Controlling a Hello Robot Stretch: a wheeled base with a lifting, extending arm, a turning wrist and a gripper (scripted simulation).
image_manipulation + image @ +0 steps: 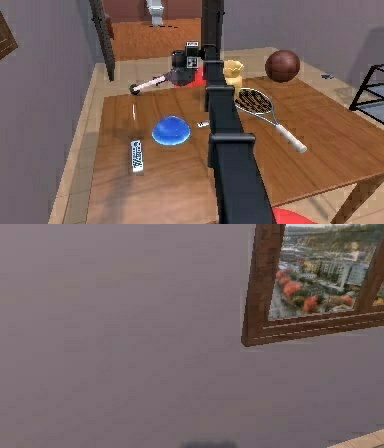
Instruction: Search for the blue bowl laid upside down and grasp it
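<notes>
Two thin fingers [176,73] at the far end of the gripper [179,74], out over the table [320,140]. Whether they stand apart or together cannot be told, nor whether anything is held, since a red object [197,76] lies beyond the table's far edge, behind them.

- The gripper's own pale fingers, pointing left from its body in the arm side view.
- One yellow container [233,70], just right of the arm [225,140].
- One brown ball [283,65], further right, near the table's far edge.
- One racket [262,108], flat on the table right of the arm.
- One blue bowl [170,130], dome up and rim down on the table, left of the arm, nearer the camera than the gripper and apart from the fingers.
- One small pale item [201,124], between bowl and arm.
- One remote control [138,155], flat, near the bowl's left.
- Forward view: one grey wall [120,334] and one wooden frame [262,284] around a town scene with red-leaved trees.
</notes>
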